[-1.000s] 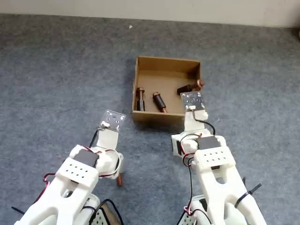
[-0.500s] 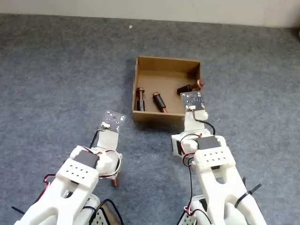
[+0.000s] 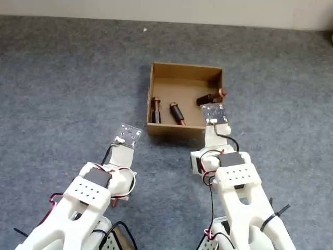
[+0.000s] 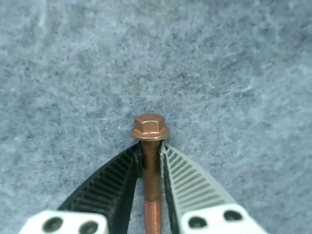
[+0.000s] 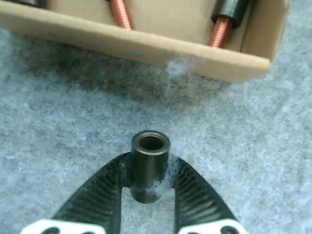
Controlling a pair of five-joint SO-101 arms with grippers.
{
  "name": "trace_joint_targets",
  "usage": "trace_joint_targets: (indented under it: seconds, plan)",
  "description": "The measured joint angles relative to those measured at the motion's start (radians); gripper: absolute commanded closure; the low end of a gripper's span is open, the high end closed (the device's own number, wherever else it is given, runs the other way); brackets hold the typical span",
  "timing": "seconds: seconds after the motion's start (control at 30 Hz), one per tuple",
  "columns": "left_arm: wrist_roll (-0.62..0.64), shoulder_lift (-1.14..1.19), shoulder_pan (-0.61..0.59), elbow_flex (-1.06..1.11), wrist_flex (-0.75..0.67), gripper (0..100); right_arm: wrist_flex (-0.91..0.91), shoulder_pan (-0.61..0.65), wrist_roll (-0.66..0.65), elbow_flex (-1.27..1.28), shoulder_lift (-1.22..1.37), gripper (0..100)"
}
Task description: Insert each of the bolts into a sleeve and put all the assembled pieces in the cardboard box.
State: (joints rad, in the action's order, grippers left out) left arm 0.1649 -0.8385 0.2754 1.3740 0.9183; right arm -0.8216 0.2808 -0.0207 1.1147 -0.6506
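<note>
Gripping a copper bolt (image 4: 150, 131) by its shank, the left gripper (image 4: 151, 148) is closed tight, with the hex head poking past the fingertips over grey carpet (image 4: 234, 73). The right gripper (image 5: 150, 163) is clamped on a dark sleeve (image 5: 147, 173) (bore facing outward), near the cardboard box (image 5: 146, 48). The box sits ahead of both arms. Three assembled pieces (image 3: 177, 113) lie inside, one against the right wall.
</note>
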Motion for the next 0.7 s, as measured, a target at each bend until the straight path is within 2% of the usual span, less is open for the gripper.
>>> trace_joint_targets:
  seconds: [0.4, 0.7]
  plan:
    - [-0.046, 0.0, 0.0, -0.13, 0.0, 100, 0.0, 0.0, 0.0, 0.0, 0.0, 99.4]
    - [-0.046, -0.008, 0.0, -0.226, 0.003, 100, 0.0, -0.046, 0.0, 0.0, -0.014, 99.4]
